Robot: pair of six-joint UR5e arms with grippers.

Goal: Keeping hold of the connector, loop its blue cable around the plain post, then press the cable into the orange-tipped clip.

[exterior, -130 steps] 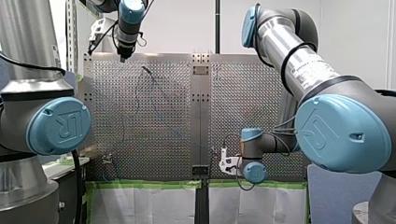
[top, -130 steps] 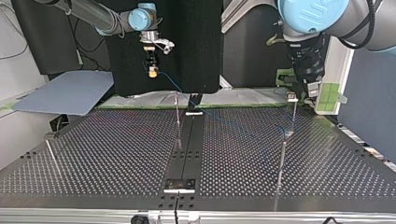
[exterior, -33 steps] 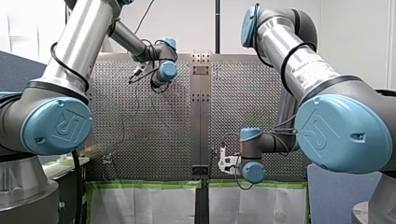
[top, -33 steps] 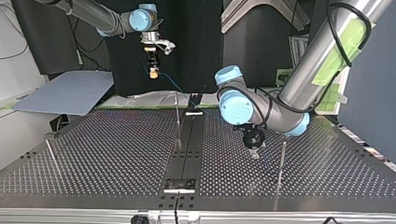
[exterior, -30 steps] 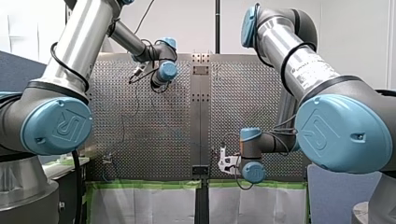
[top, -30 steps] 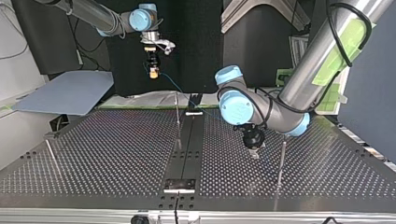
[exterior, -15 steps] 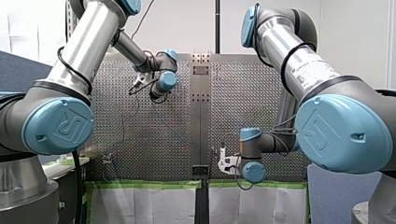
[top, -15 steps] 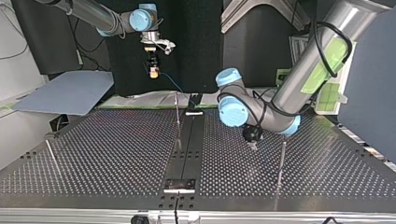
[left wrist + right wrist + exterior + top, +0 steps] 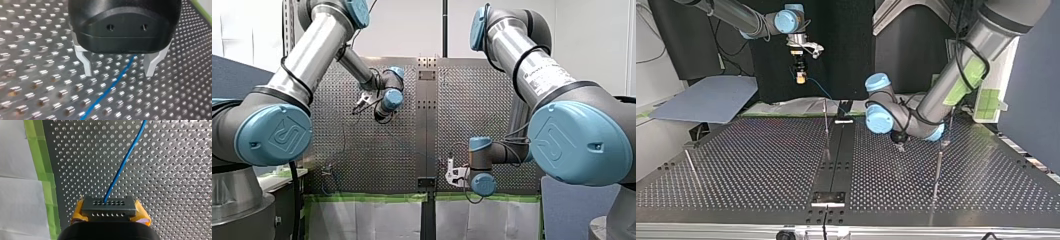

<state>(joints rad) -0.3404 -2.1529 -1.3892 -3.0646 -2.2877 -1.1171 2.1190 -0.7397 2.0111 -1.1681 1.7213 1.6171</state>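
Our left gripper (image 9: 118, 73) has swung down to the blue cable (image 9: 110, 90), fingers spread wide, one on each side, maybe not touching it yet. Our right gripper (image 9: 110, 214) pinches the connector (image 9: 109, 206), so looping can start soon

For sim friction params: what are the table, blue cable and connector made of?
Perforated silver table: bare metal, glinting, brushed sheen. Thin blue cable: likely plastic-jacketed, smooth, even colour. Dark grey rectangular connector: probably moulded plastic, matte, rows of pin holes.
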